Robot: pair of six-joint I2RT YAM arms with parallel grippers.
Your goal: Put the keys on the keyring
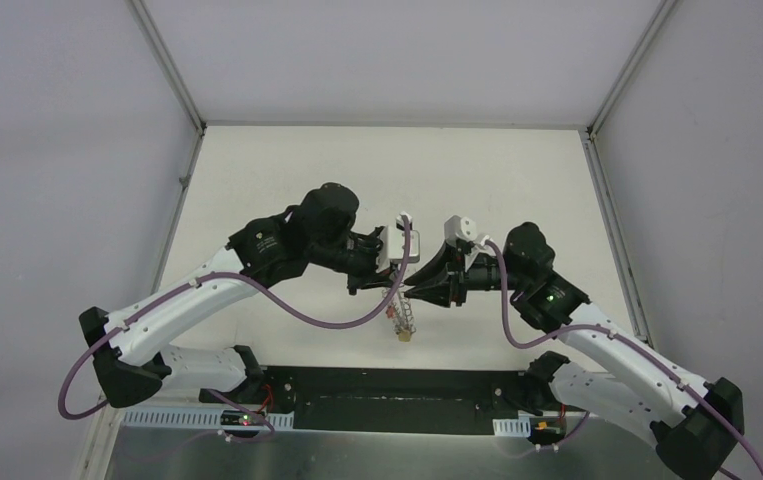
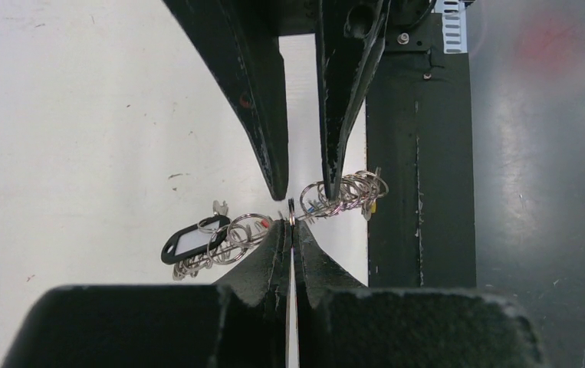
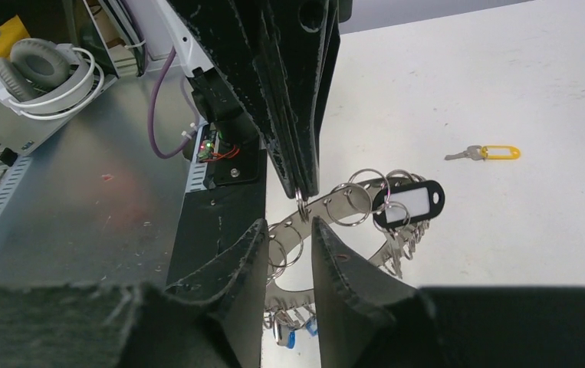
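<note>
Left gripper (image 2: 290, 228) has its jaws clamped on one loop of the large grey coiled-wire keyring (image 2: 354, 190), which dangles over the white desk (image 2: 82, 115). At its three o'clock, the right gripper (image 2: 303, 190) has its jaws apart, straddling the coils. A yellow-headed silver key (image 3: 482, 153) lies loose at two o'clock in the right wrist view, unthreaded, so there's work left.

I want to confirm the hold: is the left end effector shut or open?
Shut. In its wrist view the left end effector has its black fingers pressed together, pinching one loop of the grey wiry metal keyring.
</note>
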